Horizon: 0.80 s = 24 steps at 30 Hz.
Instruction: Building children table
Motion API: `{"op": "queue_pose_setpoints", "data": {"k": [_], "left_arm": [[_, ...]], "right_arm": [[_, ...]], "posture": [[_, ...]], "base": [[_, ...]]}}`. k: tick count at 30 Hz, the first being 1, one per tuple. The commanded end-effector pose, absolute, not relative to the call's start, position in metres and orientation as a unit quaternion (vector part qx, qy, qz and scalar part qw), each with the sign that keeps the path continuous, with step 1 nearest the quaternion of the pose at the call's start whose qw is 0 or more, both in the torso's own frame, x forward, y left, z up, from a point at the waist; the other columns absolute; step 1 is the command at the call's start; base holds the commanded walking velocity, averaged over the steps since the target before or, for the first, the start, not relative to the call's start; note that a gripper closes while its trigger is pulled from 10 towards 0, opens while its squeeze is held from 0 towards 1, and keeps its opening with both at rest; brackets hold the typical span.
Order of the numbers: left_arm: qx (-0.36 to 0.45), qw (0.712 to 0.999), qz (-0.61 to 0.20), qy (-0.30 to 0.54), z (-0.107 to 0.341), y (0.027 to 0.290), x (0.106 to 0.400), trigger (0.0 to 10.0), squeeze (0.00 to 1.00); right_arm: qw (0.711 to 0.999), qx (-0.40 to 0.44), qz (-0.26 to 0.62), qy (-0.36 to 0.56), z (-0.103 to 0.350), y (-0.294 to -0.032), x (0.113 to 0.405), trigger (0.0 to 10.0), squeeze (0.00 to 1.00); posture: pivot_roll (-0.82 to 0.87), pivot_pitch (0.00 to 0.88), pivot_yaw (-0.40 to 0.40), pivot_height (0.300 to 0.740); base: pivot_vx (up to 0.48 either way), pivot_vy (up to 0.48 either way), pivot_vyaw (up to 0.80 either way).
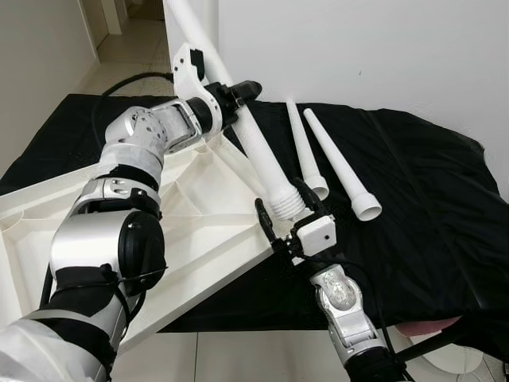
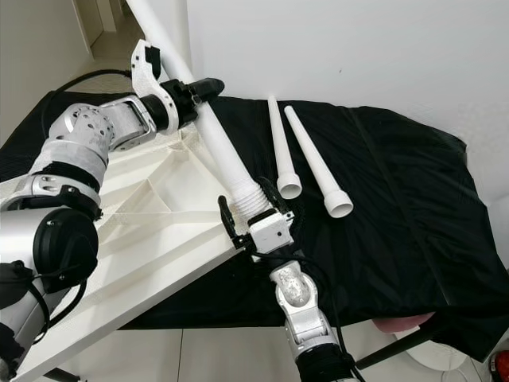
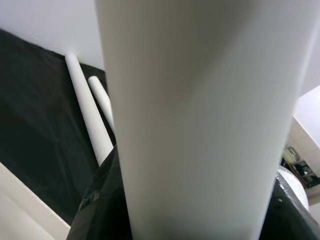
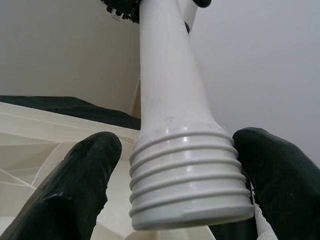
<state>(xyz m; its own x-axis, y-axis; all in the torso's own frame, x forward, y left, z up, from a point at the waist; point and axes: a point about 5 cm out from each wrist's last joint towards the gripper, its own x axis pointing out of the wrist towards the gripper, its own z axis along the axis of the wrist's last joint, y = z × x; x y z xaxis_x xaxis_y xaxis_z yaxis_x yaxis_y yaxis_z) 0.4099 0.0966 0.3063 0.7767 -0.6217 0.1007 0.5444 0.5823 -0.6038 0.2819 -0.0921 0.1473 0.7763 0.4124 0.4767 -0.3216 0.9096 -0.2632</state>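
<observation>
The white tabletop (image 1: 199,215) lies underside up across the black-draped surface (image 1: 413,207), its corner reaching toward the right jaws. The left jaws (image 1: 231,97) are clamped around the upper part of a long white table leg (image 1: 258,155), which slants down from them. Its threaded end sits between the right jaws (image 2: 253,208); one finger (image 4: 280,180) presses the thread, while the other finger (image 4: 75,190) stands slightly off it. Beyond the right jaws, two spare legs (image 2: 306,159) lie side by side on the cloth.
</observation>
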Motion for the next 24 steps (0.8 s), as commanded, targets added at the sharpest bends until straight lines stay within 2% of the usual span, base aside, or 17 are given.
{"op": "queue_pose_setpoints", "data": {"k": [1,6,7,13,16,21,24], "left_arm": [[-0.305,0.892,-0.330,0.040,0.317,0.094,0.410,10.0,0.00],[-0.279,0.907,-0.314,0.009,0.322,0.098,0.410,10.0,0.00],[-0.262,0.914,-0.309,-0.002,0.323,0.099,0.410,10.0,0.00],[-0.197,0.936,-0.285,-0.055,0.329,0.097,0.408,10.0,0.00],[-0.194,0.937,-0.285,-0.056,0.329,0.096,0.408,10.0,0.00],[-0.165,0.948,-0.233,-0.140,0.338,0.095,0.398,10.0,0.00],[-0.164,0.949,-0.227,-0.147,0.336,0.092,0.395,10.0,0.00]], "right_arm": [[0.943,-0.073,0.193,-0.261,0.147,-0.093,0.283,10.0,1.00],[0.951,-0.065,0.186,-0.238,0.150,-0.096,0.288,10.0,1.00],[0.953,-0.059,0.188,-0.231,0.151,-0.096,0.290,10.0,0.00],[0.959,-0.062,0.180,-0.208,0.163,-0.095,0.298,10.0,0.00],[0.959,-0.066,0.179,-0.208,0.164,-0.095,0.299,10.0,0.00],[0.964,-0.076,0.185,-0.175,0.172,-0.091,0.309,10.0,0.00],[0.966,-0.077,0.183,-0.167,0.173,-0.090,0.312,10.0,0.00]], "posture": [[-0.02,0.000,-0.030,0.740],[-0.02,0.000,-0.034,0.740],[-0.02,0.000,-0.036,0.740],[-0.02,0.000,-0.046,0.740],[-0.02,0.000,-0.046,0.740],[-0.01,0.000,-0.068,0.740],[-0.01,0.000,-0.073,0.740]], "base": [[0.000,0.000,0.00],[0.000,0.000,0.00],[0.000,0.000,0.00],[0.000,0.000,0.00],[0.000,0.000,0.00],[0.000,0.000,0.00],[0.000,0.000,0.00]]}}
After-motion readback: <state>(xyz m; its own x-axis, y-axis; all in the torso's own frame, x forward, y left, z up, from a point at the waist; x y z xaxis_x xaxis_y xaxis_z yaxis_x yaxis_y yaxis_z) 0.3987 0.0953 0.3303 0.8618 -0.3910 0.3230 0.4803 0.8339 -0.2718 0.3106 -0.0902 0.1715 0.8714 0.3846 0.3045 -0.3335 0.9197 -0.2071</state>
